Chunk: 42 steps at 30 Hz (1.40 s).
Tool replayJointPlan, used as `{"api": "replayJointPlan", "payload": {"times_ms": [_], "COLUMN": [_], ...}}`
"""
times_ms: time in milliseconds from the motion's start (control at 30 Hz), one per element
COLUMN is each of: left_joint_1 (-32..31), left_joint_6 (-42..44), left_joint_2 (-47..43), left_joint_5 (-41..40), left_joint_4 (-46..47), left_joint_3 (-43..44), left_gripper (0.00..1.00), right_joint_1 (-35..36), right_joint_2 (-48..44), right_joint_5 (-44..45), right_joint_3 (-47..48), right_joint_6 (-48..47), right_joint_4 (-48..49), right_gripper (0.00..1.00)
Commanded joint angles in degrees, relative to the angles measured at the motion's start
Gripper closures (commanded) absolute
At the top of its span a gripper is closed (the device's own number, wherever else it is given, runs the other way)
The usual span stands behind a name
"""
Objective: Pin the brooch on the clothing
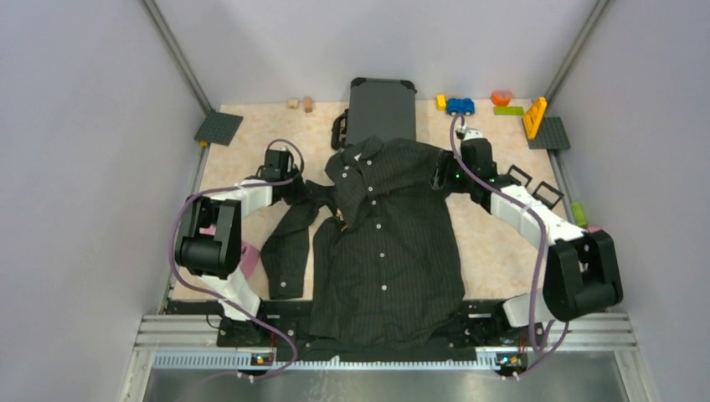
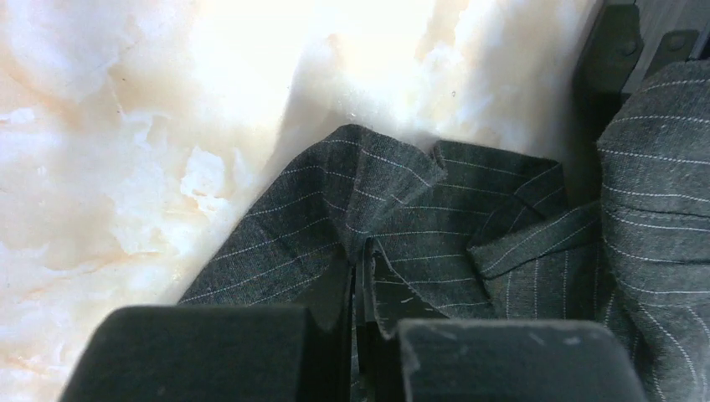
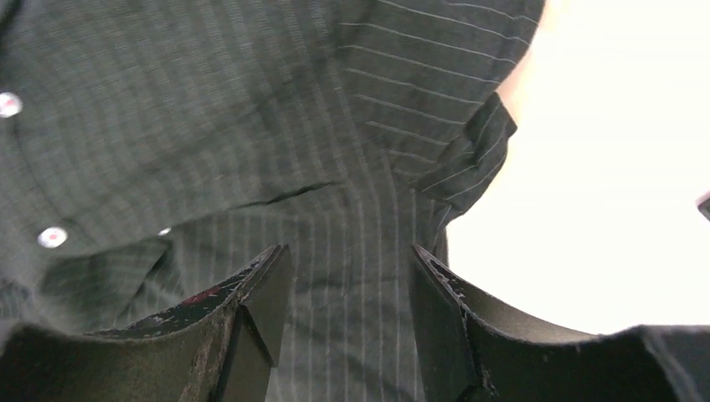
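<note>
The clothing (image 1: 387, 243), a black pinstriped shirt with white buttons, lies spread front-up in the middle of the table, with its left sleeve (image 1: 285, 247) folded down beside it. My left gripper (image 1: 297, 189) is at the shirt's left shoulder. The left wrist view shows this left gripper (image 2: 360, 270) shut on a pinched fold of the pinstriped cloth (image 2: 402, 218). My right gripper (image 1: 440, 172) hovers over the other shoulder. Its fingers (image 3: 270, 276) stand apart there, and this right gripper (image 3: 347, 255) has the shirt cloth (image 3: 251, 126) lying flat below the gap. A small orange-brown brooch shows in the top view.
A dark grey suitcase (image 1: 382, 107) lies at the back, touching the collar. Toys sit at the back right: a blue car (image 1: 460, 106), a yellow piece (image 1: 534, 117), a dark baseplate (image 1: 549, 133). Another baseplate (image 1: 218, 128) and wooden blocks (image 1: 300, 103) sit back left. A pink object (image 1: 249, 254) lies by the left arm.
</note>
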Motion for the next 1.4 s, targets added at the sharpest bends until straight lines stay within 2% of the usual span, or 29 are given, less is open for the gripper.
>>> {"api": "replayJointPlan", "payload": {"times_ms": [0,167,467,533,733,1000,1333,1367], "left_joint_1": [1.67,3.46,6.33,6.87,8.32,13.55,14.55,14.55], "left_joint_6": [-1.51,-1.76,-1.83,-1.79,-2.10,-1.83,0.57,1.16], "left_joint_2": [-1.32,-4.85,-6.35,-6.14,-7.43,-10.87,-13.16,-13.46], "left_joint_5": [1.36,-0.66,1.06,1.06,-1.18,-3.85,-4.70,-3.60], "left_joint_4": [4.22,5.15,6.57,6.60,6.86,6.96,5.53,5.63], "left_joint_3": [-0.23,-1.96,-2.97,-2.88,-3.68,-5.83,-5.85,-5.75], "left_gripper": [1.00,1.00,1.00,1.00,1.00,1.00,1.00,1.00], "right_joint_1": [-5.32,-6.76,-7.68,-7.84,-9.05,-12.72,-14.50,-14.46], "right_joint_2": [6.63,12.86,22.55,23.79,25.96,24.83,22.67,22.27], "right_joint_5": [-6.93,-7.46,-4.75,-4.60,-1.69,2.29,1.27,0.31], "right_joint_3": [0.00,2.41,9.43,10.60,12.97,11.56,9.79,9.92], "right_joint_6": [4.64,4.94,3.28,3.06,2.84,4.73,4.32,4.02], "right_joint_4": [8.13,11.54,10.18,9.90,7.52,5.35,5.34,5.44], "right_gripper": [0.45,0.45,0.48,0.57,1.00,1.00,1.00,0.96]}}
